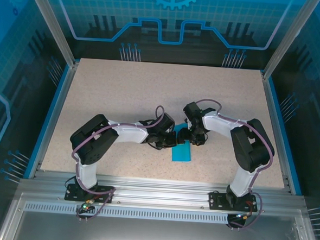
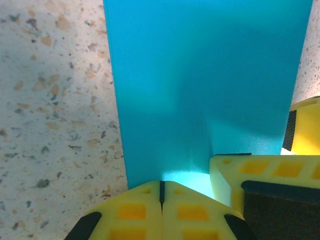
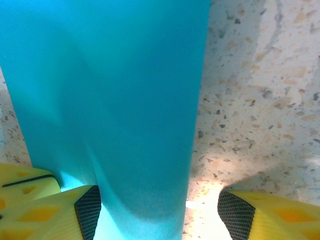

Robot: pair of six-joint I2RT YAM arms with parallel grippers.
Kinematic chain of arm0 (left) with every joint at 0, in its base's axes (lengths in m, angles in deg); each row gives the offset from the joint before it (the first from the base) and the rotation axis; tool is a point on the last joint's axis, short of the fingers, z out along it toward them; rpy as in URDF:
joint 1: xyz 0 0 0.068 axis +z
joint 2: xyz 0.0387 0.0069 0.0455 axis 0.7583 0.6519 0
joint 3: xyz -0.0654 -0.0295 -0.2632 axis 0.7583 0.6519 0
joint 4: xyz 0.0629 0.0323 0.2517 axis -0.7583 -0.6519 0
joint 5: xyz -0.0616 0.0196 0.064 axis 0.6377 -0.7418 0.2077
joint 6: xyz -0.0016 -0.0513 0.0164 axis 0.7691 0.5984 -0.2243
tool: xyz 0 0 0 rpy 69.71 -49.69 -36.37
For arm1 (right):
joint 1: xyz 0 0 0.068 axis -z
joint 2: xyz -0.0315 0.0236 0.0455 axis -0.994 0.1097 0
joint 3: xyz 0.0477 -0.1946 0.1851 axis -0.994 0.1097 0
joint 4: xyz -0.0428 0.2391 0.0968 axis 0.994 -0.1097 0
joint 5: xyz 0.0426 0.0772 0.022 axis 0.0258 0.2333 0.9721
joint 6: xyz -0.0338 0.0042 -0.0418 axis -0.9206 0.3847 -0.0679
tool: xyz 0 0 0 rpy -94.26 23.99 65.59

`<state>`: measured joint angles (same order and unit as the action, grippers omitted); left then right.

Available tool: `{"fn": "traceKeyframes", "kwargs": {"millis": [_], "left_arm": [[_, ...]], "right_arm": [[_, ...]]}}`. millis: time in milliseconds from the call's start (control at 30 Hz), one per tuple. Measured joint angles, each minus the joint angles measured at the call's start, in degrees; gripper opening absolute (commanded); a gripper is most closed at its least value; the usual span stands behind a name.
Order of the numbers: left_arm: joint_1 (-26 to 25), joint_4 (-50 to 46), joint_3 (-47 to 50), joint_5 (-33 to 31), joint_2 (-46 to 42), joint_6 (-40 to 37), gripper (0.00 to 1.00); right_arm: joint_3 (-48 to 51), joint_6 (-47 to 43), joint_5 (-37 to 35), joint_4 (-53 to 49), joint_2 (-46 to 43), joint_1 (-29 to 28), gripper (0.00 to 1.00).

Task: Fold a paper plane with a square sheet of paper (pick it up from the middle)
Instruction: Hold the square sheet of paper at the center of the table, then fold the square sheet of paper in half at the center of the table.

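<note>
**Light, floppy paper pinched at its edge between two claws**

The thin teal-blue sheet of paper lies near the front middle of the speckled worktop, where the arms meet. The left claw is closed tight with its tips at the paper's left edge, apparently pinching it. The right claw stands wide open astride one long edge, holding nothing.

The sheet looks weightless and limp, and it will likely crease or slide under a careless push. Grip it by an edge and press flat along the fold.

From above, the claws cover its far end, so its full outline and any layers are unclear.
</note>
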<state>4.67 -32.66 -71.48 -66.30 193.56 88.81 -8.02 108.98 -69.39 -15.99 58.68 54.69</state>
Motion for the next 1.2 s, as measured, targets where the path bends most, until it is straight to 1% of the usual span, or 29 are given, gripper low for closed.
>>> {"fn": "traceKeyframes", "kwargs": {"millis": [233,333,367,400,433,467,567,600,700,800,967,1200], "left_arm": [[-0.1,0.0,0.0,-0.4,0.0,0.0,0.00],[-0.1,0.0,0.0,-0.4,0.0,0.0,0.00],[-0.1,0.0,0.0,-0.4,0.0,0.0,0.00],[-0.2,0.0,0.0,-0.4,0.0,0.0,0.00],[-0.2,0.0,0.0,-0.4,0.0,0.0,0.00],[-0.2,0.0,0.0,-0.4,0.0,0.0,0.00],[-0.2,0.0,0.0,-0.4,0.0,0.0,0.00],[-0.2,0.0,0.0,-0.4,0.0,0.0,0.00],[-0.2,0.0,0.0,-0.4,0.0,0.0,0.00],[-0.2,0.0,0.0,-0.4,0.0,0.0,0.00],[-0.2,0.0,-0.1,-0.4,0.0,-0.1,0.00],[-0.2,-0.2,-0.1,-0.4,0.0,-0.2,0.00]], "right_arm": [[1.2,0.2,0.6,1.2,-1.5,0.2,0.74],[3.8,0.3,2.2,3.5,-4.5,1.3,0.77],[4.8,0.3,2.5,3.8,-5.9,2.3,0.75],[5.9,0.2,2.9,3.9,-7.5,3.5,0.72],[6.6,0.2,3.4,3.9,-8.9,4.6,0.66],[7.1,0.0,4.3,4.1,-10.4,5.8,0.55],[7.8,-0.5,7.6,5.9,-13.5,7.1,0.26],[8.0,-0.5,9.0,6.9,-13.9,7.1,0.19],[9.0,-0.5,13.0,9.7,-14.0,7.2,0.12],[9.7,-0.5,16.3,11.2,-13.7,7.1,0.11],[9.9,-0.5,19.2,13.6,-11.0,7.3,0.12],[12.6,-1.5,20.1,15.8,-7.0,8.7,0.14]]}}
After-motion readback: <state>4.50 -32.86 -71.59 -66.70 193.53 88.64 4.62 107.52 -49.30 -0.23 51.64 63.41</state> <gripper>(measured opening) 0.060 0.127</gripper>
